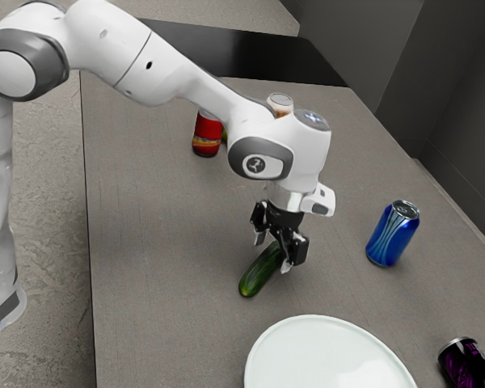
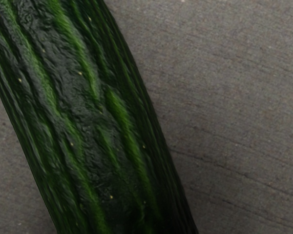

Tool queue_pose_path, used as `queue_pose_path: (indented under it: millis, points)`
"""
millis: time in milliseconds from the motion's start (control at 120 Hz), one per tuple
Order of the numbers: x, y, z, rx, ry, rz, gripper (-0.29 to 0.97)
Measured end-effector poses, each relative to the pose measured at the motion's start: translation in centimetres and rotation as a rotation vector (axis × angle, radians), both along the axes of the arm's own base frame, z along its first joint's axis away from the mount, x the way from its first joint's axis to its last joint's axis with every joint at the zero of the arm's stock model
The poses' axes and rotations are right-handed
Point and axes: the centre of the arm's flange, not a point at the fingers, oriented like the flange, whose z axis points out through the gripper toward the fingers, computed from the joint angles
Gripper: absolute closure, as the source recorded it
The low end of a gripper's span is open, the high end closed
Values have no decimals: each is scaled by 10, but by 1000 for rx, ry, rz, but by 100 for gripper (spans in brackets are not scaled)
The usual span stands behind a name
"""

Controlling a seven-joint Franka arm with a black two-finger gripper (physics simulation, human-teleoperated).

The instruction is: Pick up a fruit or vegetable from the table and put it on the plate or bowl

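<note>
A dark green cucumber (image 1: 257,273) lies on the grey table (image 1: 153,234), just behind a white plate (image 1: 330,357) at the front edge. My gripper (image 1: 276,249) is lowered over the cucumber's middle, with one finger on each side of it. The fingers stand wide apart and the gripper is open, with a visible gap between the finger on the exterior view's left and the cucumber. In the wrist view the ridged skin of the cucumber (image 2: 88,131) sits very close under my hand, with bare table beside it.
A blue can (image 1: 392,233) stands to the exterior view's right of the gripper. A red can (image 1: 207,134) stands at the back, and another can's top (image 1: 280,102) peeks over my wrist. A purple can (image 1: 469,364) lies at the front right corner.
</note>
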Motion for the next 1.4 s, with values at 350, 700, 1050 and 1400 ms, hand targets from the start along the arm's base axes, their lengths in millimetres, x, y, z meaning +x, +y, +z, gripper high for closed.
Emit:
queue_pose_path:
  millis: [350,700,1050,1400]
  points:
    - [4,-5,-8,-6,-5,5,18]
    - [2,-1,2,5,-18,26,49]
    - [-46,-42,106,51,-113,-55,51]
    - [-59,-150,134,58,-88,-268,51]
